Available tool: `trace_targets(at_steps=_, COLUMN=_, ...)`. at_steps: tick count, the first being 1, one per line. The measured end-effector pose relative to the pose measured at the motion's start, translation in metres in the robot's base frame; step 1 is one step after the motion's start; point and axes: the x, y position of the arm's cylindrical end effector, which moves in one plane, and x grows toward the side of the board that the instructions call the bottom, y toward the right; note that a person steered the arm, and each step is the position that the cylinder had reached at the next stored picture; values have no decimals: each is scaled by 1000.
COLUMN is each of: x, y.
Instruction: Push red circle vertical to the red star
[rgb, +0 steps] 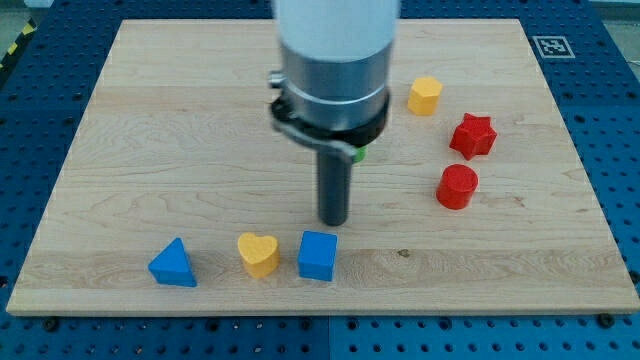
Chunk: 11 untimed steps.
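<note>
The red circle (457, 186) lies on the wooden board at the view's right. The red star (472, 136) sits just above it and slightly to the right, a small gap between them. My tip (332, 221) stands on the board well to the left of the red circle, just above the blue cube (318, 255). It touches no block. The arm's grey body hides part of the board above the rod.
A yellow hexagon (424, 95) lies up and left of the red star. A yellow heart (258, 253) and a blue triangle (173, 263) lie near the bottom edge, left of the blue cube. A bit of green (358, 154) peeks out beside the arm.
</note>
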Motion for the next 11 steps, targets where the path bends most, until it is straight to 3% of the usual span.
trace_targets(at_steps=3, x=-38, y=107)
trace_targets(at_steps=5, x=-66, y=102)
trace_targets(at_steps=6, x=-24, y=123)
trace_targets(at_steps=7, x=-15, y=132)
trace_targets(at_steps=8, x=-43, y=135)
trace_targets(at_steps=10, x=-30, y=228)
trace_targets(at_steps=11, x=-12, y=223)
